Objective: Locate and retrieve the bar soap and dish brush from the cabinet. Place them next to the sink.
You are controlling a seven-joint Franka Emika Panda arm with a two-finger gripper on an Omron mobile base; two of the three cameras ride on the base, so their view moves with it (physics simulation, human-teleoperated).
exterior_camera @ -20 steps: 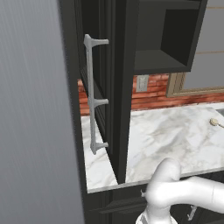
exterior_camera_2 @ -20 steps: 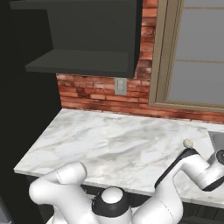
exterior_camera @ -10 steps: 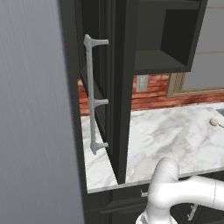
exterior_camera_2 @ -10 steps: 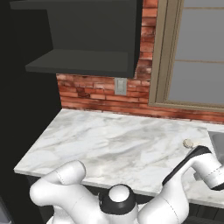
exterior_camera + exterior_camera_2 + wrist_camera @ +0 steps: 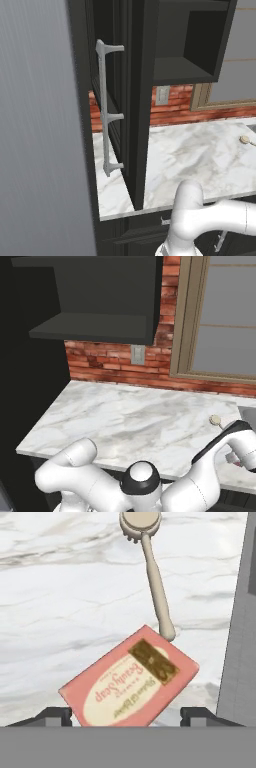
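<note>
A: Where is the bar soap [image 5: 131, 681] lying?
B: In the hand view it sits at lower centre, a pink box with a cream oval label, flat on the white marble desk [image 5: 60, 597] and turned at an angle.

A: And the dish brush [image 5: 148, 566]?
B: Its round head is at the top centre of that view, with the pale handle running down to end just beside the soap's upper corner. In the right base view the brush head [image 5: 215, 419] shows at the right of the desk, near the white arm's hand.

A: How does the gripper [image 5: 126, 715] stand?
B: Spread. Its two dark fingertips [image 5: 54, 714] rise at the lower left and lower right, one on each side of the soap, and I see no contact with it.

A: The cabinet [image 5: 102, 298]?
B: Upper left of the right base view, black and dark inside, above the brick wall [image 5: 115, 366]. A grey sink edge [image 5: 240, 637] runs down the right of the hand view.
</note>
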